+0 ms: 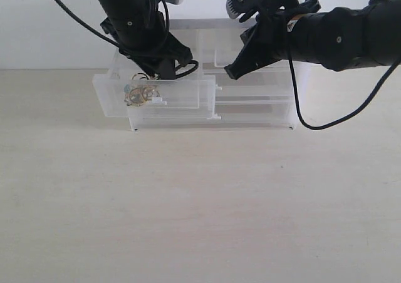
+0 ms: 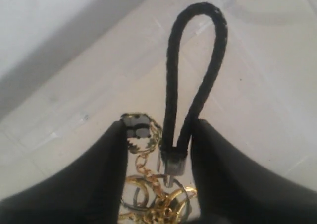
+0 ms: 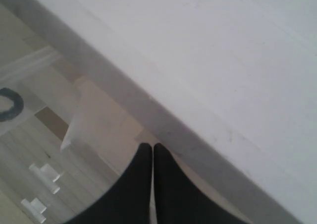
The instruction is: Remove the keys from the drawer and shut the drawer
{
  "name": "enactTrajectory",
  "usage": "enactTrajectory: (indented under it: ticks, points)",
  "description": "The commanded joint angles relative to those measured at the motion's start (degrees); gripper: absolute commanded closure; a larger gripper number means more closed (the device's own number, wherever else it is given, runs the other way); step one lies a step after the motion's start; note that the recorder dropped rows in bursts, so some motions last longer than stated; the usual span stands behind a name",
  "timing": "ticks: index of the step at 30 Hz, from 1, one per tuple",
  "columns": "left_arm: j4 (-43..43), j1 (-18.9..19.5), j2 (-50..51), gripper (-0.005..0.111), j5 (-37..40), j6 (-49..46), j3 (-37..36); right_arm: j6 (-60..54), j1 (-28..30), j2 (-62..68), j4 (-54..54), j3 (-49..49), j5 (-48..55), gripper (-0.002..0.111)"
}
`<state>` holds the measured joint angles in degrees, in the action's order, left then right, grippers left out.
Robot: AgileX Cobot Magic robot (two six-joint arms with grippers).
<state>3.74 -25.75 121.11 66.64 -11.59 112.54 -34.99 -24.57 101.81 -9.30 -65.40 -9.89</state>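
Only left wrist view shows keys between fingers.

Exterior view: bright, even, diffuse light; counter pale, mildly washed out. Narrow soft shadow along the near foot of the cabinet. Left wrist view: cord of the keys sharp, gold rings soft-focus; left claw solid black, no detail. Right wrist view: hazy, low contrast; right claw likewise black.
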Motion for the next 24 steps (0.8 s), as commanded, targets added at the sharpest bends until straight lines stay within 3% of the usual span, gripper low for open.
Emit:
enactTrajectory:
  ticks: [1, 10, 19, 24]
  points:
    - [-1.2, -0.08, 1.34, 0.102, 1.73, 0.9, -0.22, 0.35, 0.74, -0.01, -0.41, -0.54, -4.76, 0.109]
    - [-3.33, -0.08, 0.85, 0.103, 0.42, 0.65, 0.35, 0.35, 0.74, -0.01, -0.41, -0.54, -5.08, 0.109]
    - [-4.39, -0.08, -0.54, 0.103, 3.32, 0.65, 8.13, 0.24, 0.74, -0.01, -0.41, -0.54, -5.08, 0.109]
    - [-4.47, -0.08, -1.31, 0.103, 3.32, 0.65, 8.79, 0.14, 0.74, -0.01, -0.41, -0.54, -5.33, 0.109]
